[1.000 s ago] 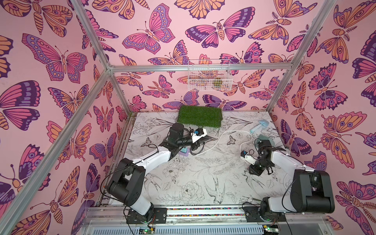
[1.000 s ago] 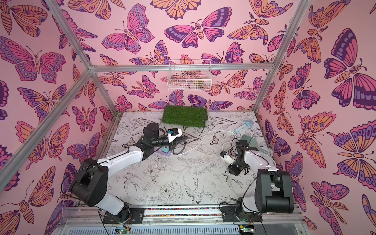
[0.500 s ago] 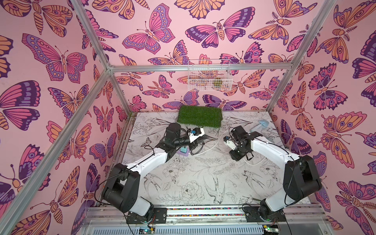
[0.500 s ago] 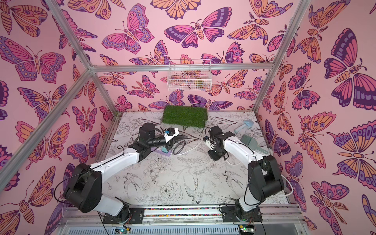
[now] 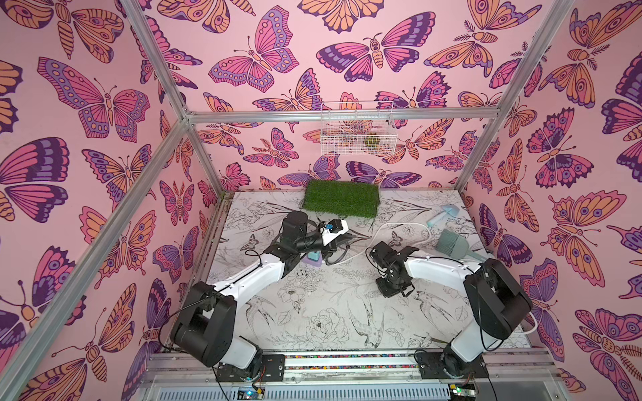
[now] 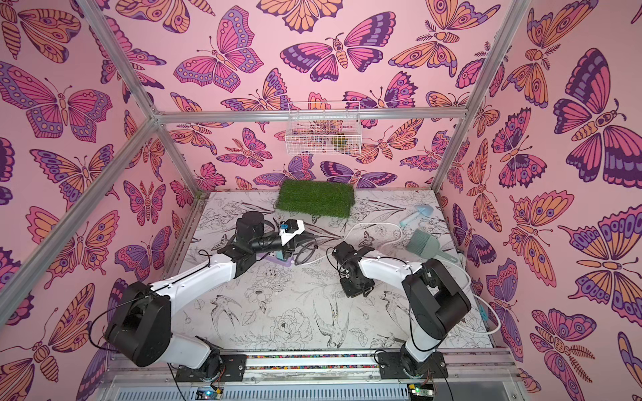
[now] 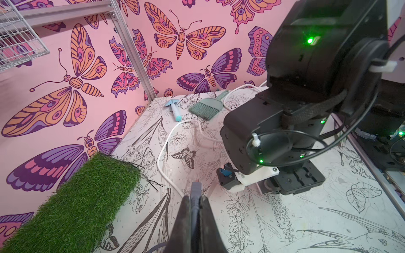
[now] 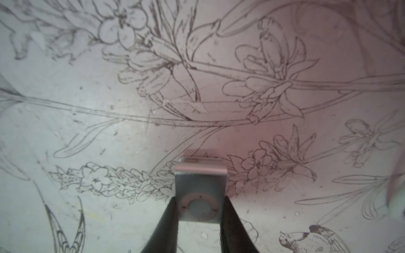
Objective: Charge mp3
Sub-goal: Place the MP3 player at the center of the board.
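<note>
Condition: the right gripper [image 8: 199,210] holds the mp3 player [image 8: 199,192] between its jaws, clamped on the two side edges with the control wheel facing the wrist camera and the top edge pointing down at the table [image 8: 87,109]. In both top views the right wrist is turned downward over the middle of the table, so the player itself is hidden there. The left gripper [image 7: 195,206] is closed on the grey connector [image 7: 195,188] of the charging cable; the plug tip projects just past the fingertips, toward the right arm.

Hazards, as judged from this state:

- Misalignment. The plug lies roughly level while the player points downward, and which edge carries the port cannot be told — an approach without reorienting one part would strike the casing.
- Slip. Only the lower part of the player sits between the jaws; an off-axis push could pivot it or drive it out.
- Cable drag. The white cable [image 7: 166,140] lies in loose curves on the table close to the right arm — it may snag and twist the plug in its grip.
- Arm contact. The two wrists must meet in a tight space
</note>
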`<control>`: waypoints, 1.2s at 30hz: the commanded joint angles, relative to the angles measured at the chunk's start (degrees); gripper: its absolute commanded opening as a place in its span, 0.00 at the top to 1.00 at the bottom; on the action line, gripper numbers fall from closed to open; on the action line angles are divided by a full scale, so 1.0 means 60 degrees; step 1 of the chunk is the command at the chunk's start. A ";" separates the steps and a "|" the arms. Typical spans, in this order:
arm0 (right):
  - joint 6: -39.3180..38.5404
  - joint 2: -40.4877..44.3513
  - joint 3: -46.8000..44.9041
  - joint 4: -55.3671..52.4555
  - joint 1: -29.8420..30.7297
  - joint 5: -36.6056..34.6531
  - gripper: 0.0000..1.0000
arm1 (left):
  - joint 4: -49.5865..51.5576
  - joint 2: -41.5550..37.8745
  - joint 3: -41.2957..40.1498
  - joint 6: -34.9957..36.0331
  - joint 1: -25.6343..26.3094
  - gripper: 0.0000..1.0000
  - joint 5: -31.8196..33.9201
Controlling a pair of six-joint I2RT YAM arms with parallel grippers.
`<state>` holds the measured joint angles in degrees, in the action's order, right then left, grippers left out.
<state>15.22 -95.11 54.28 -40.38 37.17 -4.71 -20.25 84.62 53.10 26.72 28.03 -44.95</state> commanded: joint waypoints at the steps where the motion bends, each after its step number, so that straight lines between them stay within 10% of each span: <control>1: 0.0688 0.0167 -0.0378 0.0612 0.0242 -0.0075 0.73 | 0.0310 -0.0260 -0.0116 -0.0099 -0.0075 1.00 0.0032; 9: 0.1548 0.0496 -0.1356 0.1578 0.0730 -0.0386 0.69 | 0.0373 -0.0205 -0.0076 -0.0264 -0.0073 1.00 -0.0023; 16: 0.1754 0.1255 -0.2233 0.2517 0.0766 -0.0652 0.35 | 0.0423 -0.0170 -0.0019 -0.0350 -0.0070 1.00 -0.0096; 36: 0.2926 0.1752 -0.4638 0.5206 0.1811 -0.3007 0.50 | 0.0535 -0.0121 0.0020 -0.0333 -0.0072 1.00 -0.0128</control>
<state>31.68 -82.02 30.13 -3.46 47.81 -19.99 -17.93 84.38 53.10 25.04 28.03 -45.01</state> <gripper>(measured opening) 0.506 0.072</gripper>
